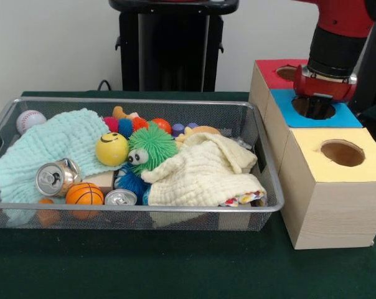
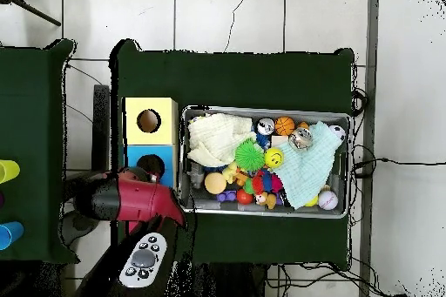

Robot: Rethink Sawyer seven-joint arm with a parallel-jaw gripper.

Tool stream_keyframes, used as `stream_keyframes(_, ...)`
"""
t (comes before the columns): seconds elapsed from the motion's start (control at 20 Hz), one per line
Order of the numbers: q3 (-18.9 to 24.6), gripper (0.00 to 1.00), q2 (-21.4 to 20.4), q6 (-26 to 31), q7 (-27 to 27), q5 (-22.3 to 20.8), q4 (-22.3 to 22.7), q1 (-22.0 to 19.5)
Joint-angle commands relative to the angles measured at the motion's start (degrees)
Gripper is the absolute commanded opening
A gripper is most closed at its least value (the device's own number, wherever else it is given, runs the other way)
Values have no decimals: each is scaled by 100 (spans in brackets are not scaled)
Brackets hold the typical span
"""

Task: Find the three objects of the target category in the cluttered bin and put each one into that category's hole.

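My gripper [image 1: 314, 101] hangs right over the hole of the blue-topped box [image 1: 343, 116], its tip at or inside the opening, so its state is hidden. Nothing shows in its hold. The wire bin [image 1: 263, 156] holds a yellow smiley ball [image 1: 111, 148], a green fuzzy ball [image 1: 152, 144], a small basketball [image 1: 84, 194], a baseball [image 1: 30, 119], two silver cans [image 1: 53, 178] [image 1: 120, 198], and a mint cloth [image 1: 51, 144] and a cream cloth [image 1: 203, 171] covering other items. In the overhead view the red arm [image 2: 131, 199] covers the blue box's [image 2: 139, 151] near side.
Three wooden boxes stand in a row right of the bin: red-topped [image 1: 270, 70] at the back, blue in the middle, yellow-topped [image 1: 337, 152] in front, each with a round hole. More small coloured toys [image 1: 132, 123] lie at the bin's back. Green cloth covers the table [image 1: 175, 268].
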Motion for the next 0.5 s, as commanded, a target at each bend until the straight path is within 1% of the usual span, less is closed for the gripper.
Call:
stream_keyframes(0.05, 127, 0, 619, -83, 1594, 255, -40, 145)
stream_keyframes(0.2, -243, 0, 498, 226, 1651, 276, -143, 332)
stream_keyframes(0.35, -489, 0, 345, 336, 1648, 288, -149, 426)
stream_keyframes(0.5, -697, 0, 175, 594, 1651, 297, -248, 508)
